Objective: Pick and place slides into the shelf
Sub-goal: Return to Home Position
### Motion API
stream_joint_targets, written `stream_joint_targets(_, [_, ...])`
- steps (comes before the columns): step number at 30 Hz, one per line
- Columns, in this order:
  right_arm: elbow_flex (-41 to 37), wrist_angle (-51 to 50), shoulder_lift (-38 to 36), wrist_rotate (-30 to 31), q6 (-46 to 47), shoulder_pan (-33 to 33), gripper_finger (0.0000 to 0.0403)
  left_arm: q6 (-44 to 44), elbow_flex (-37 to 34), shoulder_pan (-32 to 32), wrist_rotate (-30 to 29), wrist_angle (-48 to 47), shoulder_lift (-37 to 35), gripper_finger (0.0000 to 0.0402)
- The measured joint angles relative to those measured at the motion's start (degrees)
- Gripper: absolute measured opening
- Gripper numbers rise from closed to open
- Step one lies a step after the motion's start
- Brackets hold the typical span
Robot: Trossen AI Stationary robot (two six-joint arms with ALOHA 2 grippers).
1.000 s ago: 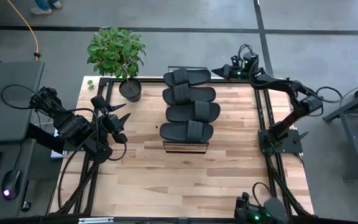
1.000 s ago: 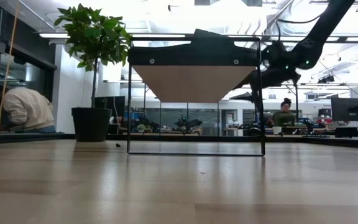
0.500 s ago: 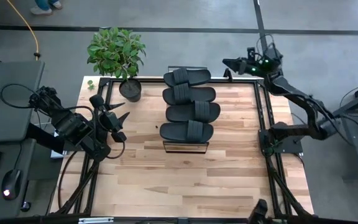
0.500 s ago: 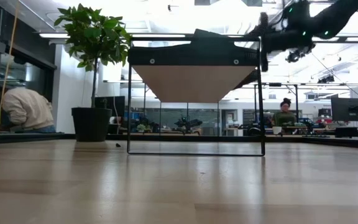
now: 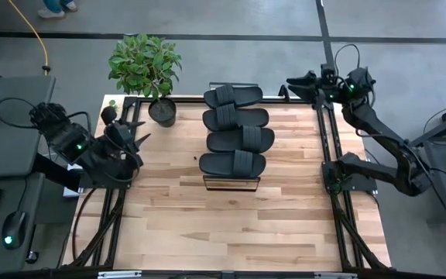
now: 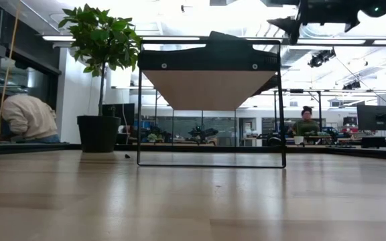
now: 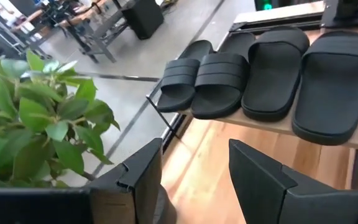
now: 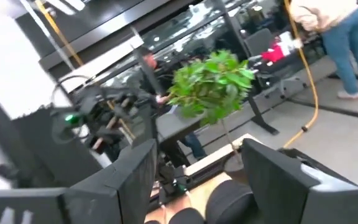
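All four black slides [image 5: 236, 118] lie on the shelf [image 5: 231, 183], which runs down the middle of my wooden table [image 5: 231, 225] from its far edge toward the centre. They sit crosswise on the light plank, side by side in one row, each close against its neighbour, straps up. The farthest one lies about parallel to the other three. From table height I see only the underside of the plank and the thin dark frame legs that carry it. The slides show there as a dark band along the top. My left gripper [image 5: 135, 132] hangs over the left edge of the table, near the potted plant [image 5: 145, 62] at the far left corner and well apart from the shelf. Its wrist camera shows the two fingers spread with nothing between them, pointing toward the row of slides. My right gripper [image 5: 296, 82] is raised above the far right corner of the table frame, just beyond the shelf's far end, and its fingers are likewise apart and empty. Beyond the table, one person [image 6: 25, 117] bends over at the left, and another [image 6: 306, 124] sits far back in the room.
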Motion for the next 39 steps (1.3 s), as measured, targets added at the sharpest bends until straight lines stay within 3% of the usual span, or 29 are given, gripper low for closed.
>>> stream_joint_targets(4, [0.0,-0.8,-2.7,-0.5,-3.2,2.8,0.0229,2.7,-4.5,0.0,0.5,4.9,-4.1,0.0168])
stream_joint_targets(9, [0.0,-1.1,-5.3,-0.2,-4.9,7.5,0.0229,14.3,-16.6,0.0,6.2,22.1,-12.7,0.0168])
stream_joint_targets(15, [0.0,-1.3,-5.8,3.9,-6.9,13.6,0.0229,38.7,-32.3,0.0,22.6,54.4,-24.9,0.0168])
stream_joint_targets(19, [0.0,-3.5,-5.8,8.5,-7.8,15.7,0.0229,48.7,-39.3,0.0,30.9,68.5,-31.1,0.0168])
stream_joint_targets(25, [0.0,-7.7,-5.7,8.3,-9.1,16.8,0.0229,48.0,-43.1,0.0,26.2,69.7,-35.8,0.0168])
stream_joint_targets(31, [0.0,-16.7,-5.7,8.6,-5.5,18.0,0.0229,44.8,-43.3,0.0,24.8,68.4,-36.2,0.0168])
stream_joint_targets(36, [0.0,-27.9,-5.5,17.8,-7.4,24.0,0.0229,39.4,-43.3,0.0,25.6,66.7,-36.0,0.0168])
stream_joint_targets(39, [-0.9,-26.1,-5.5,22.9,-9.6,28.8,0.0229,36.4,-43.3,0.0,26.4,66.5,-35.6,0.0168])
